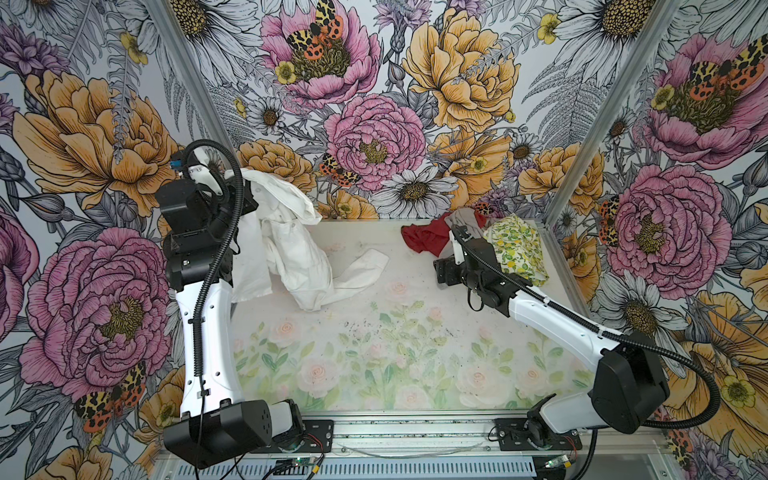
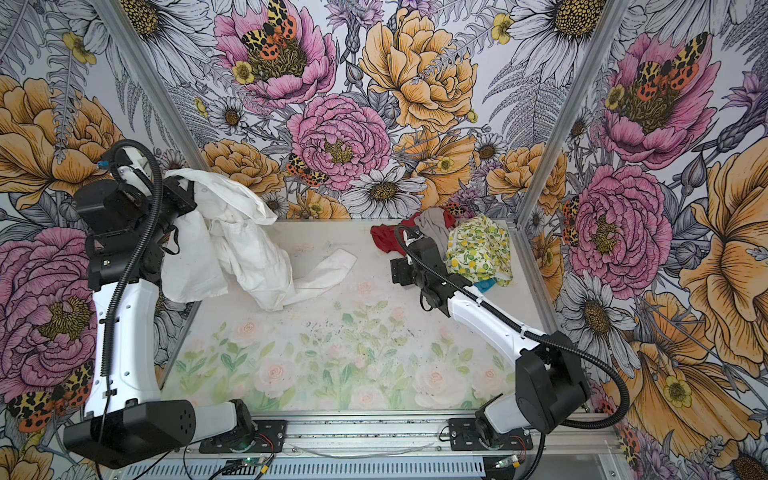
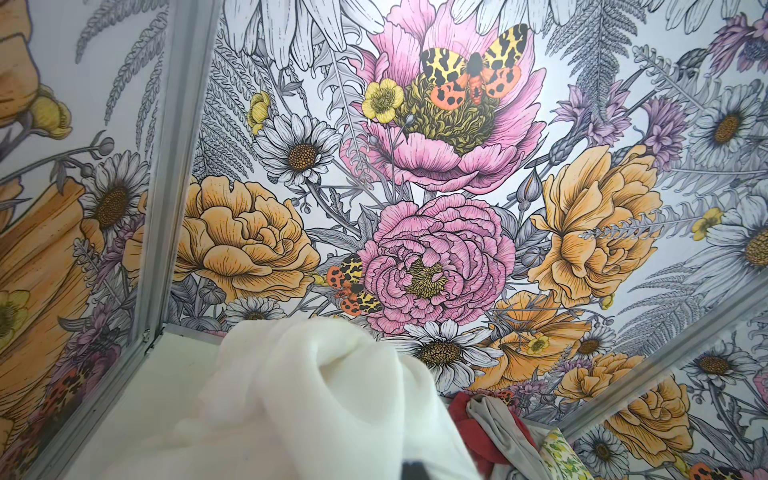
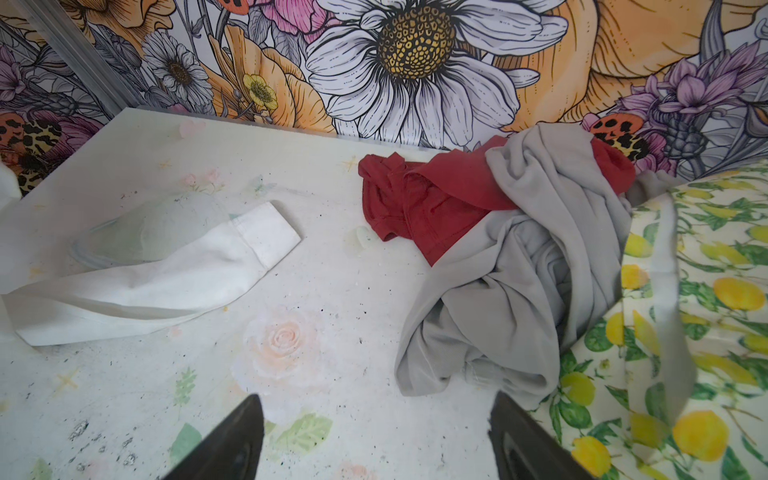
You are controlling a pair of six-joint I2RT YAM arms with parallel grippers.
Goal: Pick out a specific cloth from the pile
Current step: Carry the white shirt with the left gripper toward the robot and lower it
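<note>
Lift-out step imo: left pincer (image 1: 246, 188) gripping big plain white soft-folded cloth (image 1: 299, 257), well apart from red/grey/lemon-print cloth pile (image 1: 513, 245). Right pincer (image 4: 376, 415) open, empty, beside pile. Next: raise cloth fully off tabletop (image 1: 374, 353).

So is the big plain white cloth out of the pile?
Out: the white cloth hangs from the shut left gripper, apart from the pile.

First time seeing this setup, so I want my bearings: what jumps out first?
The big white cloth stands out, hoisted on the left by the shut left gripper, its tail trailing on the table. The pile of red, grey and lemon-print cloths sits in the far right corner, the open right gripper beside it. Loud floral walls surround everything.
</note>
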